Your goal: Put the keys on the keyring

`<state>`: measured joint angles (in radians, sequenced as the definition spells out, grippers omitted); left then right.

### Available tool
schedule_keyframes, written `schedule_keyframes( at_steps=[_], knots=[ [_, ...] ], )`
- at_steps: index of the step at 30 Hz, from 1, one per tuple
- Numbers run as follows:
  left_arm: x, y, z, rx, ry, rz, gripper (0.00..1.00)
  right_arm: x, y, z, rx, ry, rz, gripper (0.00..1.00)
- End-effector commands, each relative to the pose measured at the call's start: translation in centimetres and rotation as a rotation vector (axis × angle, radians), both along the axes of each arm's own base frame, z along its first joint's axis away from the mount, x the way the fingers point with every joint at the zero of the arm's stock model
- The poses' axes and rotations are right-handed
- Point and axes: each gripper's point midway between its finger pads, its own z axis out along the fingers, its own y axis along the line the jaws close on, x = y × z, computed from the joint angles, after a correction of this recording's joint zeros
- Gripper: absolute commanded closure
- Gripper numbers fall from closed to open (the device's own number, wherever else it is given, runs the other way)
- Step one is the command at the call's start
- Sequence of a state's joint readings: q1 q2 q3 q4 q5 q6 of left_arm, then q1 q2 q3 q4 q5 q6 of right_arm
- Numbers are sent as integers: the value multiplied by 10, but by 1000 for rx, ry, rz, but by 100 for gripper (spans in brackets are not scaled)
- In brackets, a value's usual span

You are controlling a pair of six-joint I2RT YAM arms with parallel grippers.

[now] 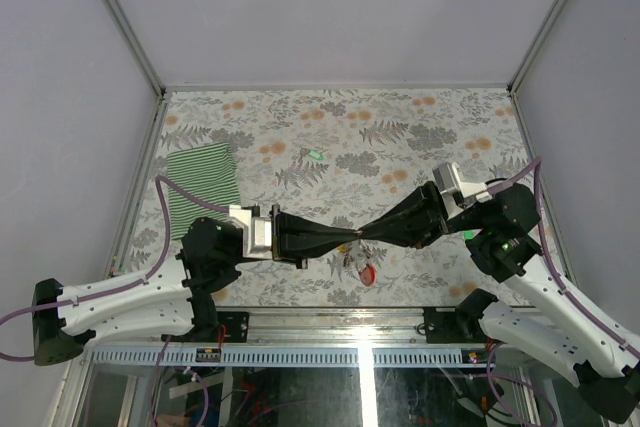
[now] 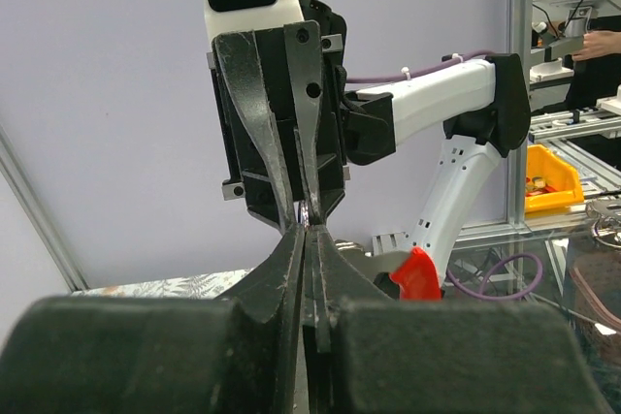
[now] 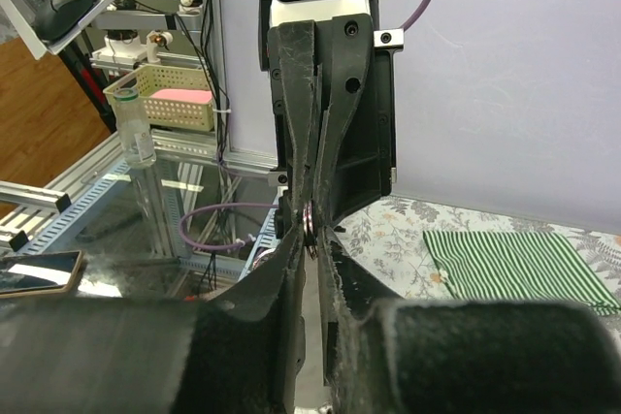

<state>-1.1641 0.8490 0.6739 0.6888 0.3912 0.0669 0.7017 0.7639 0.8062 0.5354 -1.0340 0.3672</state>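
Observation:
My two grippers meet tip to tip above the middle of the table. The left gripper [image 1: 352, 236] [image 2: 309, 232] is shut, pinching the keyring's small metal ring [image 3: 309, 224]. Below it hangs a metal key with a red head [image 2: 419, 285] [image 1: 367, 273]. My right gripper [image 1: 373, 231] [image 3: 312, 238] comes from the opposite side. Its fingers are drawn to a narrow gap with the same ring between the tips. One green-headed key [image 1: 315, 155] lies far back on the table. No other keys are clear to me.
A green striped cloth [image 1: 203, 187] [image 3: 524, 264] lies at the left of the floral table cover [image 1: 420, 127]. Grey walls and metal posts enclose the table on three sides. A small green spot [image 1: 468, 237] shows by the right arm.

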Motion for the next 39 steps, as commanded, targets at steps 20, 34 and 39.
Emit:
schedule_keyframes(
  at_steps=[20, 34, 39],
  knots=[
    [21, 17, 13, 11, 77, 134, 71, 18, -12, -15, -235, -119, -173, 100],
    [52, 7, -25, 138, 299, 251, 67, 44, -33, -57, -602, -36, -301, 100],
    [58, 0, -42, 217, 343, 273, 63, 50, -39, -65, -690, 40, -343, 100]
  ],
)
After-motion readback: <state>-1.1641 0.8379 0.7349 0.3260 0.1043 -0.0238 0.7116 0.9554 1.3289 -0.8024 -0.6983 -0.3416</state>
